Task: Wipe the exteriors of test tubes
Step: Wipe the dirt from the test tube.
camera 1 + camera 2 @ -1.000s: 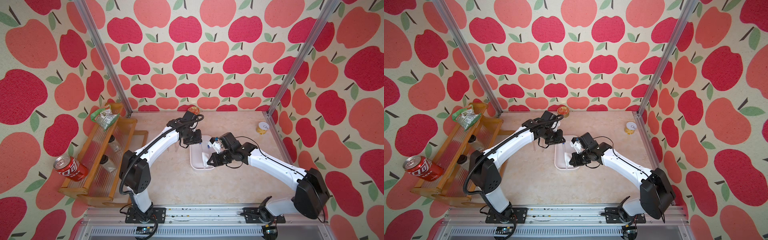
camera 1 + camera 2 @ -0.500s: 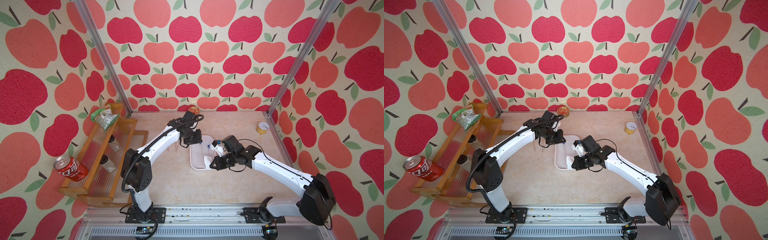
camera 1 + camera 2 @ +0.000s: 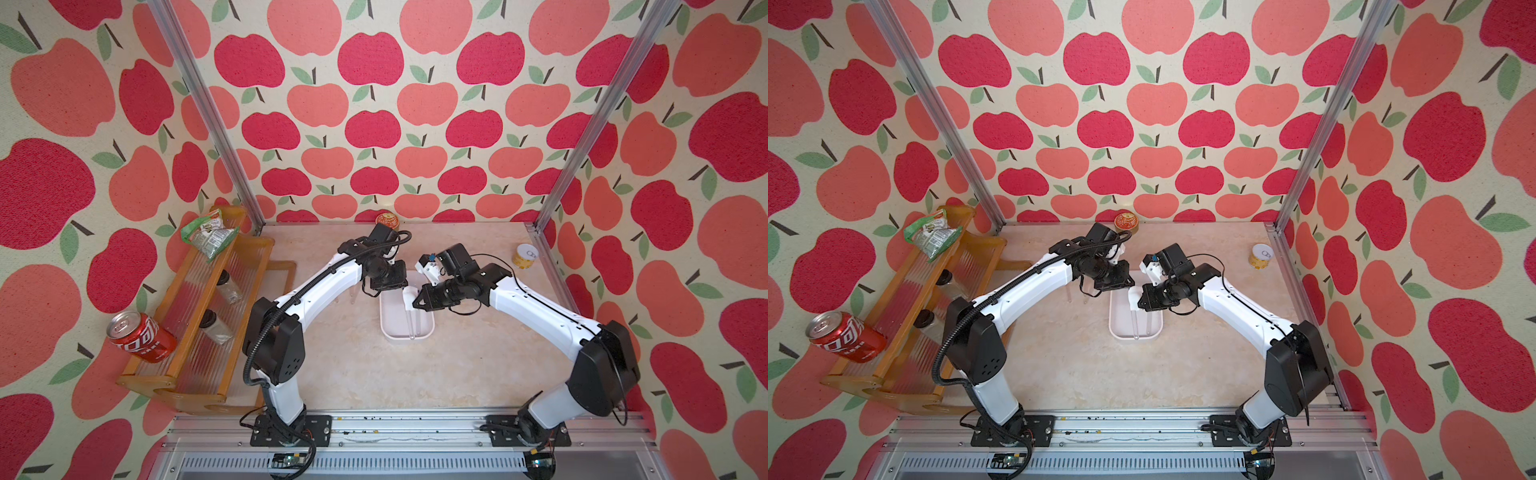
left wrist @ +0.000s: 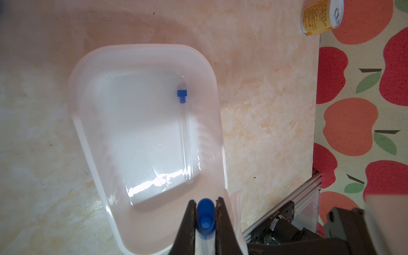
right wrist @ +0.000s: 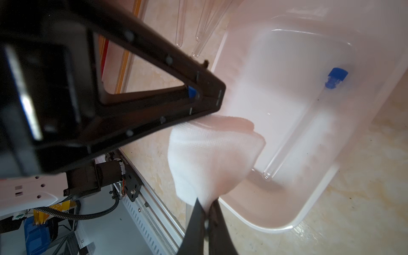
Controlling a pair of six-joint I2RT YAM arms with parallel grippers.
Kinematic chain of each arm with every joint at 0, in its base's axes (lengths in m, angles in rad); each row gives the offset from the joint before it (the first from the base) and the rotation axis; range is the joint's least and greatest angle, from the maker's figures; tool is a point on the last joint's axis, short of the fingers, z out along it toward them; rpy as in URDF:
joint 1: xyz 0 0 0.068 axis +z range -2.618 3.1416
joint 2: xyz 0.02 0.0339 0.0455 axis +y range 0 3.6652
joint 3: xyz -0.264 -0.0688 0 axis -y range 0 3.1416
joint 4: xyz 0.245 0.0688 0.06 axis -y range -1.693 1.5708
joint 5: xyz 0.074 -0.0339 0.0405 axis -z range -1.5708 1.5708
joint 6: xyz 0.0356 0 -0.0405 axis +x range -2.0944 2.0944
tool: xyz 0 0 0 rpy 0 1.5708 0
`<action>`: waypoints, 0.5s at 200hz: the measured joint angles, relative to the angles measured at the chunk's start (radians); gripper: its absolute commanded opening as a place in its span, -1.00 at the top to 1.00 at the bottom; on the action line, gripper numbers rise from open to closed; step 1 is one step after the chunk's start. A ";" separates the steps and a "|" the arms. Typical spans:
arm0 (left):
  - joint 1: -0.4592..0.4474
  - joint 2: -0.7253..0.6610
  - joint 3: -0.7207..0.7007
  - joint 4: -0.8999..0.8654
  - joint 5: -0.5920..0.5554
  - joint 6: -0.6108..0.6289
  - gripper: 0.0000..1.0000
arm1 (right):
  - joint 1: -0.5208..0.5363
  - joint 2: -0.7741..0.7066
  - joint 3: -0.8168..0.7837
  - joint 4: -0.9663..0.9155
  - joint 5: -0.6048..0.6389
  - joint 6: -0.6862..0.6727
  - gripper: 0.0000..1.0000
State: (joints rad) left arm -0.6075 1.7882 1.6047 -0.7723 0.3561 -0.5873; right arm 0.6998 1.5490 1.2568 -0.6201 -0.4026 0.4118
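Note:
My left gripper (image 4: 205, 202) is shut on a clear test tube with a blue cap (image 4: 205, 218), held over the back end of the white tray (image 3: 405, 338). My right gripper (image 5: 206, 202) is shut on a folded white cloth (image 5: 212, 159), which is pressed up under the left gripper's fingers (image 5: 198, 103) and hides the upper part of the held tube's body. Another capped test tube (image 4: 185, 136) lies inside the tray. More clear tubes (image 5: 181, 26) lie on the table beside the tray. In both top views the two grippers meet above the tray, left gripper (image 3: 388, 286), right gripper (image 3: 1140, 303).
A wooden rack (image 3: 199, 316) at the left carries dark-lidded jars, a snack bag (image 3: 208, 232) and a red soda can (image 3: 139, 336). A yellow can (image 3: 524, 256) stands at the back right, and a red-topped tin (image 3: 387, 219) stands by the back wall.
My right gripper has carried the cloth from the tray's front right up and back to the tube in the left gripper. The left gripper has barely moved.

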 measured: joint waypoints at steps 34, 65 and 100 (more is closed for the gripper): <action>0.002 0.000 0.000 0.000 0.000 0.000 0.90 | 0.011 -0.015 -0.029 -0.002 -0.009 0.001 1.00; 0.008 0.000 0.000 0.000 0.000 0.001 0.90 | 0.051 -0.080 -0.127 -0.002 -0.014 0.005 1.00; 0.016 0.000 0.000 0.001 0.001 0.001 0.91 | 0.105 -0.164 -0.219 -0.004 -0.014 0.017 1.00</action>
State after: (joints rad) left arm -0.5915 1.7878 1.6047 -0.7712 0.3569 -0.5865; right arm 0.8043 1.3849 1.0374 -0.6243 -0.4164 0.4290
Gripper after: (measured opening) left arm 0.110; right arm 0.069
